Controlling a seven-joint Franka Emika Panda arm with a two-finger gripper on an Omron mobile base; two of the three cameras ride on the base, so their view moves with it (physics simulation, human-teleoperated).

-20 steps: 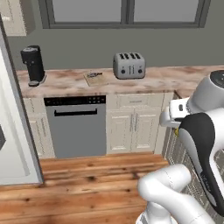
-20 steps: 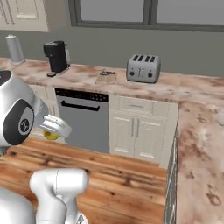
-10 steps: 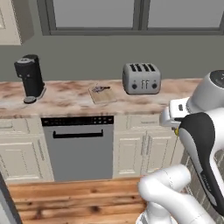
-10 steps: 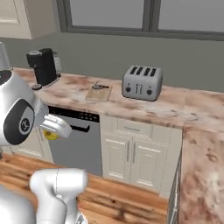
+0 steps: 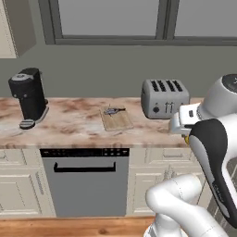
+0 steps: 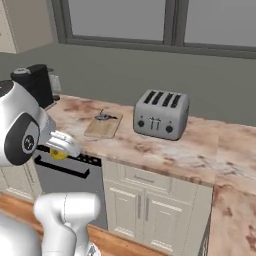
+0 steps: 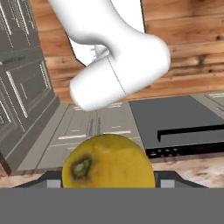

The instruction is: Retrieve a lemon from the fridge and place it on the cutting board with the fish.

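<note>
One fish [image 5: 113,110] on cutting board [image 5: 116,119]

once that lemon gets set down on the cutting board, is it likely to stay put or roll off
The lemon looks round and smooth, so it would probably roll if released with any sideways motion. The cutting board appears flat and rimless, so nothing would stop it. The fish lies at the far end, leaving bare wood for a gentle, low release.

No readable text, label, brand or number anywhere
</note>
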